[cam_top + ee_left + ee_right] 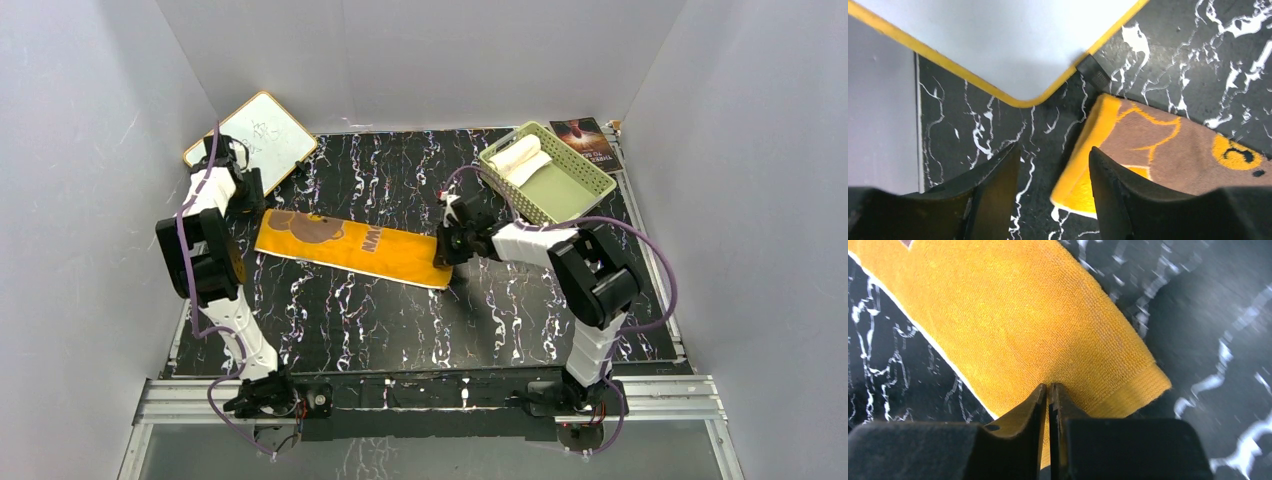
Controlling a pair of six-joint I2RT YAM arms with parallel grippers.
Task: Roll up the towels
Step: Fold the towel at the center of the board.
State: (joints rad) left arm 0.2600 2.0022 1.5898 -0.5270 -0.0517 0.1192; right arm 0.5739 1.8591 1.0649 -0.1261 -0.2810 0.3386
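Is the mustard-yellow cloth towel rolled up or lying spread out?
Spread out: the mustard-yellow cloth towel lies as one long flat strip, not rolled.

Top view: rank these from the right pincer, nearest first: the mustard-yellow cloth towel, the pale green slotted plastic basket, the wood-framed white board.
1. Mustard-yellow cloth towel: centre of the table, its right end pinched in the right pincer.
2. Pale green slotted plastic basket: rear right, apart from the pincer.
3. Wood-framed white board: rear left corner, farthest.
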